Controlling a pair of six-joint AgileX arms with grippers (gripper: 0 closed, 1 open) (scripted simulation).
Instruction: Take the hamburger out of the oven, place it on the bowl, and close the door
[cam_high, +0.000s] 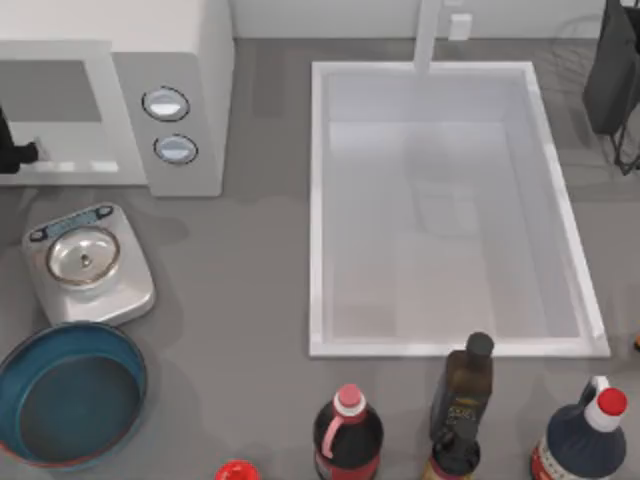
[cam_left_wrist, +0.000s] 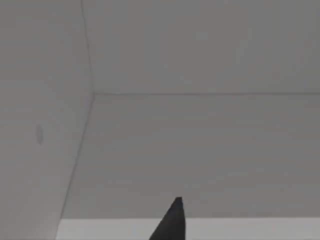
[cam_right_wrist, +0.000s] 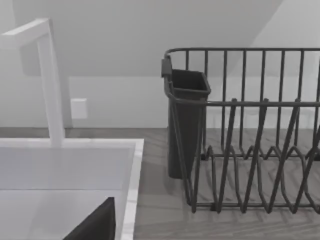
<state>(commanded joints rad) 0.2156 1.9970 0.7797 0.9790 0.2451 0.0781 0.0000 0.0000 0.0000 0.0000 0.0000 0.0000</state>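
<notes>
While the left gripper (cam_high: 15, 152) sat against the oven (cam_high: 170, 90), fingers' state untellable, it risked slipping off the door (cam_high: 60, 110).

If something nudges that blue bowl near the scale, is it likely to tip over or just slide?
The bowl looks wide and shallow, so it would probably slide on the table rather than tip. Its surface looks smooth and rigid, likely a bit slippery to pinch at the rim. It sits close to the scale, so a push that way might bump it.
</notes>
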